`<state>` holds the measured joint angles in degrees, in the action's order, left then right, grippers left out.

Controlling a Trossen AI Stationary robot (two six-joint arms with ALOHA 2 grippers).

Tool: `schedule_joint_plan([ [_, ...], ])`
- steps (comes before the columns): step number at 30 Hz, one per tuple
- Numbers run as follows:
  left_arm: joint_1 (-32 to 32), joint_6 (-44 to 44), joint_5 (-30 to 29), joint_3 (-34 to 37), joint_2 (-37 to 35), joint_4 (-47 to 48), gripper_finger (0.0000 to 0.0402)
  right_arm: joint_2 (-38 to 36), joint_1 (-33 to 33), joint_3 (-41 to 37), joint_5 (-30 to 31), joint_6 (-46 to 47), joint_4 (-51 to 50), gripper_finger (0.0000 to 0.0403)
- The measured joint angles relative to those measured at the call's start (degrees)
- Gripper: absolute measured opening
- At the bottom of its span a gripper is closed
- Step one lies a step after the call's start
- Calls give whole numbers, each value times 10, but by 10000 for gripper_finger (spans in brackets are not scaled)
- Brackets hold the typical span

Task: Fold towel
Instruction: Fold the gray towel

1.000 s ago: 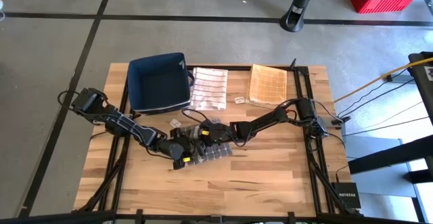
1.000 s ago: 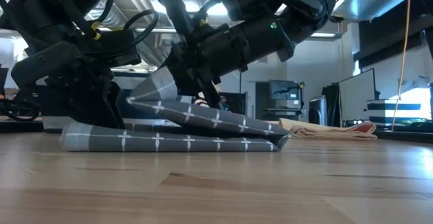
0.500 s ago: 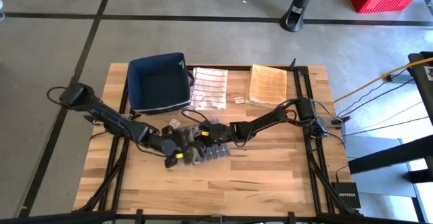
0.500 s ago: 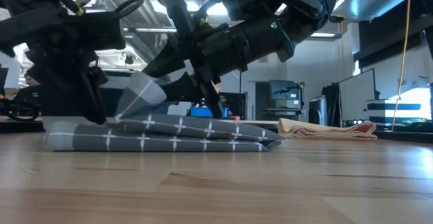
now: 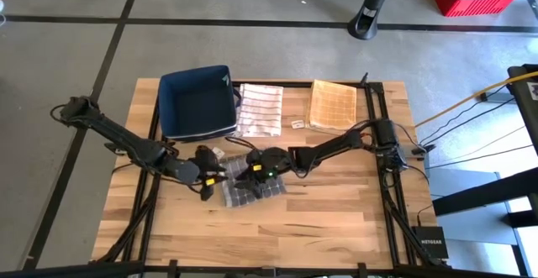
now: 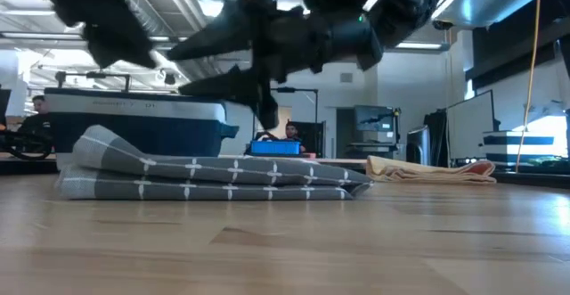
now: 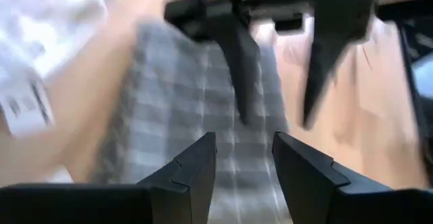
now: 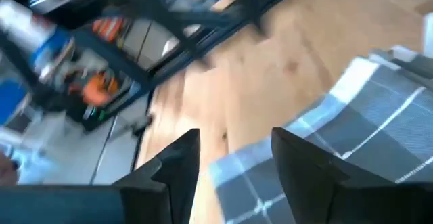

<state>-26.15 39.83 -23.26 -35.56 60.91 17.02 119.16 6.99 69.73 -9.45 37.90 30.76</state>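
The grey checked towel [image 5: 256, 190] lies folded in flat layers on the wooden table [image 5: 336, 219], its left end a rounded fold [image 6: 93, 143]. My right gripper [image 5: 244, 175] hovers open just above the towel's left part, with nothing between its fingers [image 6: 223, 81]. My left gripper [image 5: 210, 181] stands open to the left of the towel and raised off it. The left wrist view looks past its own fingers [image 7: 199, 166] at the towel [image 7: 169, 116] and at the right gripper [image 7: 277, 109]. The right wrist view shows the towel's edge [image 8: 365, 136].
Along the far edge sit a navy bin [image 5: 197, 102], a white striped folded cloth [image 5: 259, 110] and a tan checked folded cloth [image 5: 334, 104]. A small tag [image 5: 296, 124] lies between them. Bare wood stretches toward the near edge and the right.
My right gripper has opened and let go of the towel's raised upper layer, which has dropped flat onto the layers below. My left gripper has risen off the towel's left end.
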Motion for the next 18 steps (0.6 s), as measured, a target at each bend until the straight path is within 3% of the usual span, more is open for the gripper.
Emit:
schedule_joint_plan([
  [2, -4, -27, -38, 17, 13, -52, 140, -19, -3, 0, -30, -32, -44, 186],
  [5, 4, -41, -41, 39, 52, -116, 140, -34, 4, 0, -35, -137, -135, 186],
  [12, 31, -42, -26, 60, 185, -143, 140, 4, 53, -1, 97, -287, -192, 186],
  [18, 42, -1, -2, 56, 267, -147, 140, 9, 49, 0, 108, -308, -255, 186],
])
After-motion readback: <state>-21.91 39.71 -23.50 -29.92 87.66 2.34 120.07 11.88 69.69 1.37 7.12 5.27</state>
